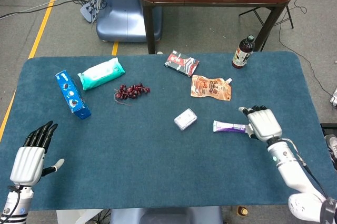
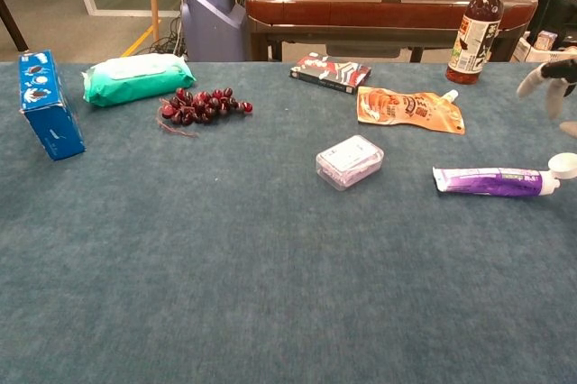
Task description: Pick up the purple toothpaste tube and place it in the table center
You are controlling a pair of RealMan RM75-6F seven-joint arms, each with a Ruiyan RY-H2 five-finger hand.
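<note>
Right hand over the cap end of the tube, nothing held

Head view: the tube (image 1: pixel 229 126) lies flat on the table (image 1: pixel 158 182), right of the clear case (image 1: pixel 185 119) and below the orange pouch (image 1: pixel 210 88). The right hand (image 1: pixel 261 123) sits above its cap end, fingers half curled, gripping nothing. The left hand (image 1: pixel 32 153) is at the near left edge, fingers straight and apart, empty, well apart from the blue box (image 1: pixel 72 94). Chest view: the tube (image 2: pixel 491 181) lies with its white cap (image 2: pixel 564 165) toward the right edge. Only fingertips (image 2: pixel 532 82) of the right hand show, above the cap and clear of it. Grapes (image 2: pixel 200 105) lie beside the green wipes pack (image 2: pixel 137 77)
</note>
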